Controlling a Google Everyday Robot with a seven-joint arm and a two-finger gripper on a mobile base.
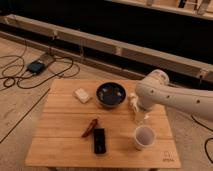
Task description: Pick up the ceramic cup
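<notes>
The ceramic cup (144,137) is a small white cylinder with a darker inside, standing upright on the front right part of the wooden table (60,150). My gripper (138,114) hangs from the white arm (175,97) just above and slightly left of the cup, to the right of the bowl. It is open and holds nothing. It is apart from the cup.
A wide dark blue bowl (111,94) sits at the table's back centre. A pale block (82,95) lies left of it. A red thing (90,127) and a black device (99,140) lie at the front centre. Cables (30,70) cross the floor at left.
</notes>
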